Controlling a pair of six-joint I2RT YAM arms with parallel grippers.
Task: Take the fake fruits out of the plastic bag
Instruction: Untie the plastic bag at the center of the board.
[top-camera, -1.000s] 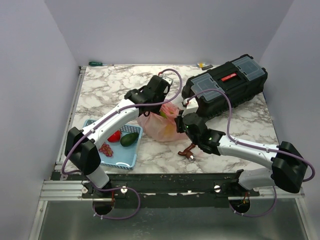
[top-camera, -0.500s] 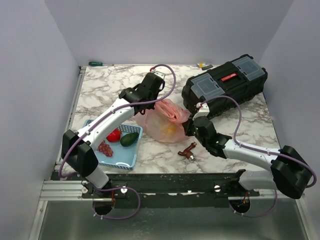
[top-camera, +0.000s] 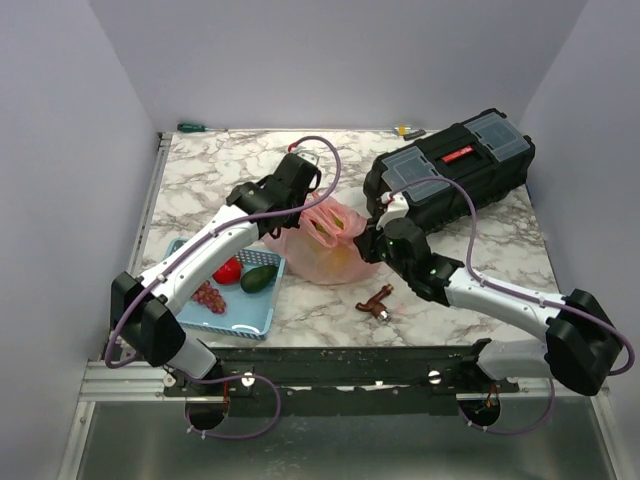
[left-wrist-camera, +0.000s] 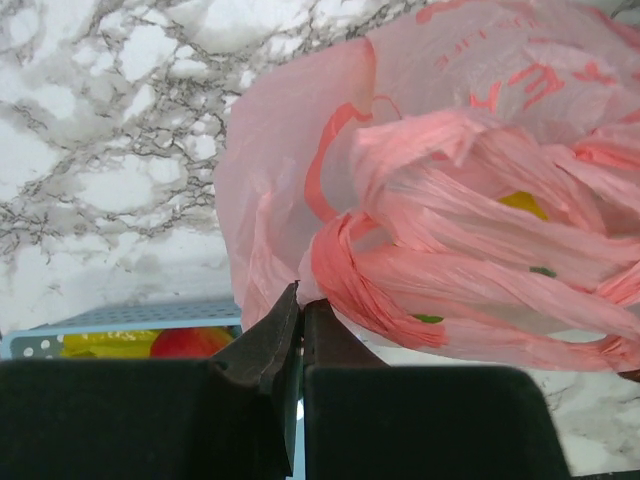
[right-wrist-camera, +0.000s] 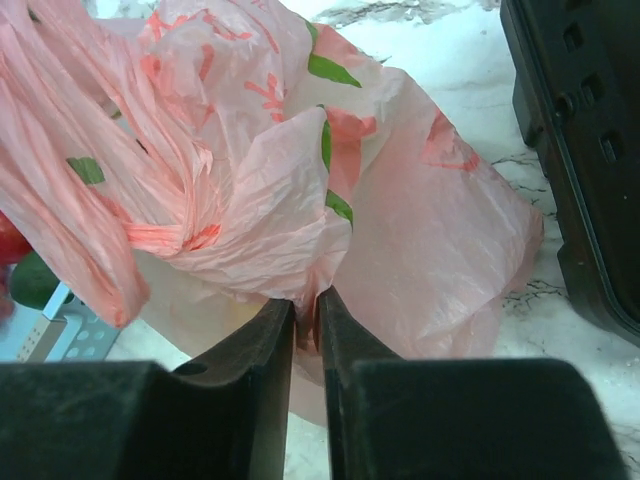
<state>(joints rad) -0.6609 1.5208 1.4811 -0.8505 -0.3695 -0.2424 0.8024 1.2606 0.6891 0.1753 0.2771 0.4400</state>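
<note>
The pink plastic bag (top-camera: 322, 252) lies crumpled mid-table between both arms, its mouth pulled apart. A yellow-green fake fruit (top-camera: 332, 222) shows in the opening and an orange glow (top-camera: 346, 263) shows through the film. My left gripper (top-camera: 304, 210) is at the bag's left top, shut (left-wrist-camera: 301, 295) on a twisted handle of the bag (left-wrist-camera: 450, 150). A yellow patch of fruit (left-wrist-camera: 522, 203) shows through it. My right gripper (top-camera: 369, 243) is at the bag's right side. Its jaws (right-wrist-camera: 305, 297) stand a sliver apart with a fold of the bag (right-wrist-camera: 430, 230) pinched between them.
A light blue basket (top-camera: 246, 318) at the left front holds a red fruit (top-camera: 228, 271), an avocado (top-camera: 260, 278) and grapes (top-camera: 211, 297). A black toolbox (top-camera: 450, 175) stands close behind my right gripper. A small brown object (top-camera: 378, 300) lies in front of the bag.
My left gripper has closed on the bag's handle and drawn it left. My right gripper has stayed almost still with the other side, opening the bag's mouth, and its jaws have parted slightly.
</note>
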